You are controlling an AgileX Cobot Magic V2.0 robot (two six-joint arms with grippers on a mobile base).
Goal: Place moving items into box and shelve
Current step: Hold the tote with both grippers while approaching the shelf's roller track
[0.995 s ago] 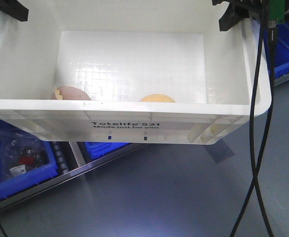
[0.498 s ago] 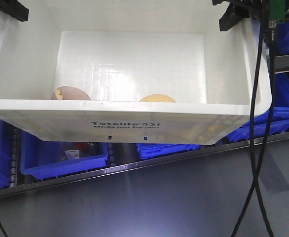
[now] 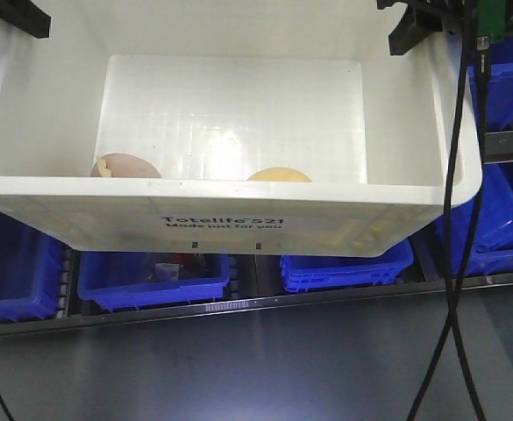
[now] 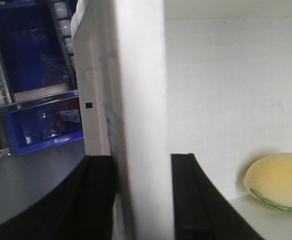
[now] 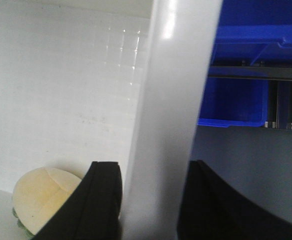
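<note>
1. Grip. My left pincer [image 4: 141, 200] pinches 1 end wall of the box [image 3: 238, 123], with 1 finger inside and 1 outside. My right pincer [image 5: 153, 200] pinches the opposite end wall the same way.

2. Load. Both toys are in the box. The pink toy [image 3: 124, 165] and the yellow toy [image 3: 278, 174] rest against the printed wall, apart from each other.

3. Governing relation. The box's long axis runs left to right, from 1 pincer to the other, so neither arm is nearer. In the front view the rack [image 3: 238, 307] of blue bins [image 3: 155, 279] shows beneath the printed wall, its row parallel to that axis.

4. Judgement. Packing looks complete and shelving remains. The next move should advance both arms together, keeping the axis parallel to the rack. Unequal travel would skew the box and strain both grips.
</note>
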